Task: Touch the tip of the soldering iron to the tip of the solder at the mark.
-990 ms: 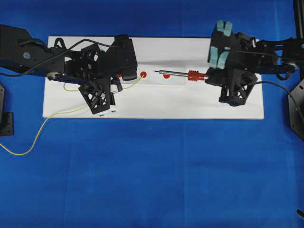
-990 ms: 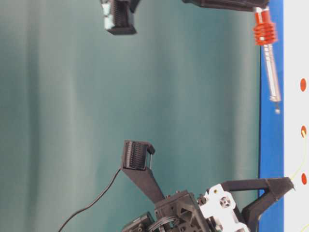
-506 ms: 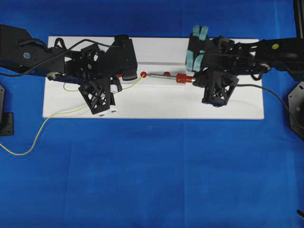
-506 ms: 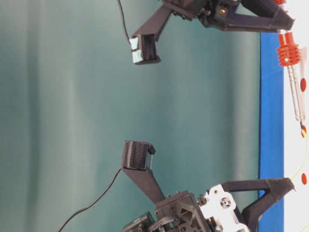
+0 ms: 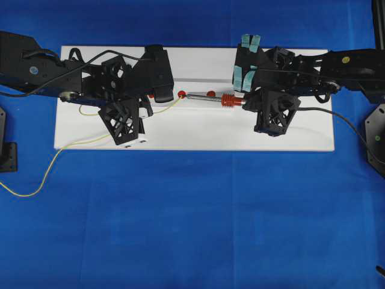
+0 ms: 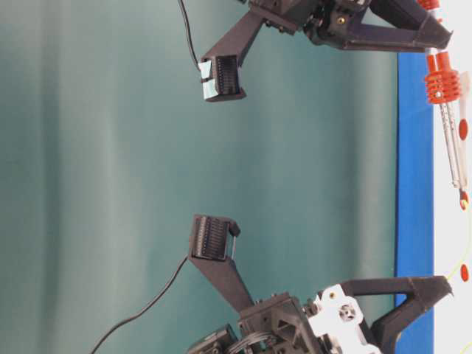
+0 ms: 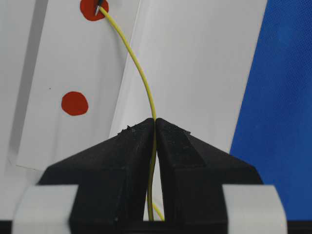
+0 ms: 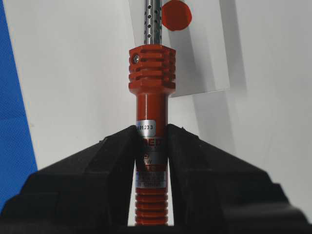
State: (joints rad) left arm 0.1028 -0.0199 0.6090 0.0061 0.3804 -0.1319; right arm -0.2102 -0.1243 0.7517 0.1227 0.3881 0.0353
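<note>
1. My left gripper (image 7: 155,127) is pinched tight on the solder (image 7: 141,73), which runs between my fingers and arcs away toward eleven o'clock.
2. My right gripper (image 8: 151,134) is clamped on the soldering iron (image 8: 151,83) by its orange-red handle, shaft pointing to twelve o'clock.
3. Farther out, the solder's end lies on a red mark (image 7: 93,9) of the white board (image 5: 198,129), and the iron's dark tip touches it there.
4. A second red mark (image 8: 176,14) sits just beside the iron's shaft, at one o'clock.
</note>
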